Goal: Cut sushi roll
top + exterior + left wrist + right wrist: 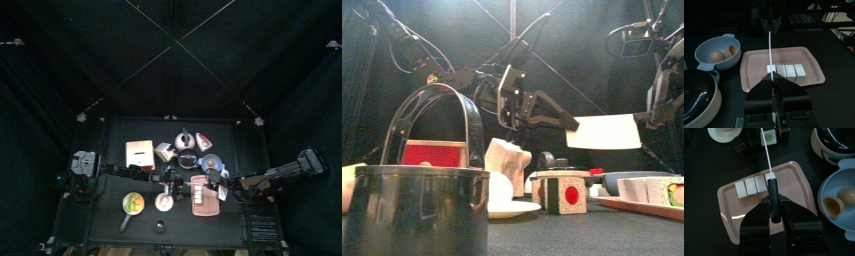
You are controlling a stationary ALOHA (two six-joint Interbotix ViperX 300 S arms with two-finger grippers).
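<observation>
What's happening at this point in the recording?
A knife is gripped by the right gripper, its thin blade held over a pink tray that carries a white sushi roll already divided into several pieces. The left wrist view shows the same knife edge-on above the roll, with the left gripper holding the blade's end. Beside the tray sits a blue bowl with two brown eggs inside, and a black pot stands near the table's front edge.
</observation>
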